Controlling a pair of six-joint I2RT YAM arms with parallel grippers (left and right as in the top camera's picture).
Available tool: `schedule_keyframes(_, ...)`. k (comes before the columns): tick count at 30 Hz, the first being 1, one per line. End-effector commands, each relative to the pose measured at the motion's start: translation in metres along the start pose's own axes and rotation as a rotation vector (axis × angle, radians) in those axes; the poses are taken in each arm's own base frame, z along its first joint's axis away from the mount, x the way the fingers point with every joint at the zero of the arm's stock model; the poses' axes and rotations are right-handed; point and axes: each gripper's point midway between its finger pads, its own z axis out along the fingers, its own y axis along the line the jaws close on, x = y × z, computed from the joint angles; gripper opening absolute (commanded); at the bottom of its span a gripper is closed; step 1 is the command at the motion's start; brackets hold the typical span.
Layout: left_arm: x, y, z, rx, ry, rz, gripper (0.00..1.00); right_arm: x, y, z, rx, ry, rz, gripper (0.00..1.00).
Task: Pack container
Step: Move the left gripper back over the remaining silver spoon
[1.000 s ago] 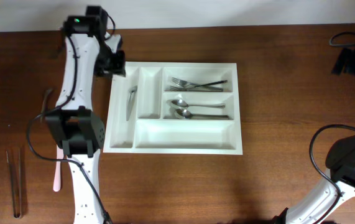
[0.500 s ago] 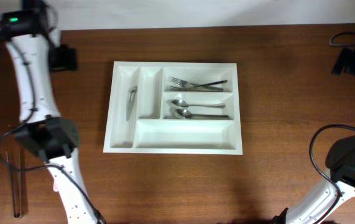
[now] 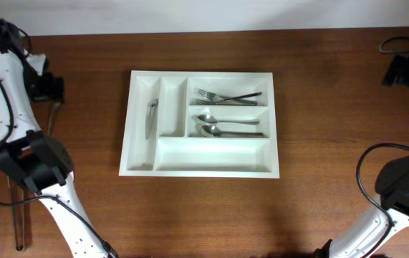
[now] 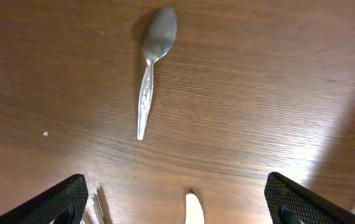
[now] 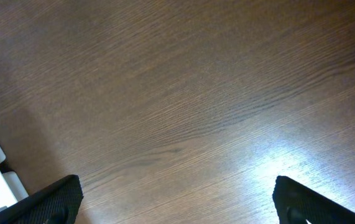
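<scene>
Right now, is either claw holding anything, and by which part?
Nothing is held. The left claw is open, with a spoon lying free on the table ahead of it. The right claw is open over bare table.

smooth white plastic container [image 3: 211, 155]; shiny metal spoon [image 4: 147, 87]; wood table [image 3: 333, 107].

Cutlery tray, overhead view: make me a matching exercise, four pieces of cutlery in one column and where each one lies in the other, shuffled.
Column one
1. forks
2. two spoons lying together
3. lone silver utensil
4. loose spoon

Column two
A. leftmost upright slot of the container
B. bare table, outside the container
C. top long slot
D. middle long slot

Pairs: 1-C, 2-D, 3-A, 4-B
</scene>
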Motion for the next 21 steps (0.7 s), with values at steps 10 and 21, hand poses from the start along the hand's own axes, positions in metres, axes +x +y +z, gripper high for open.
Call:
schedule_keyframes(10, 0.009, 0.033, 0.05, -0.048, 0.047, 0.053, 0.94, 0.0, -0.001, -0.001, 0.0, -0.003, 0.013, 0.98)
schedule_keyframes(21, -0.003, 0.02, 0.066, 0.051, -0.005, 0.075, 0.93, 0.0, -0.001, -0.001, 0.0, -0.003, 0.013, 0.99)
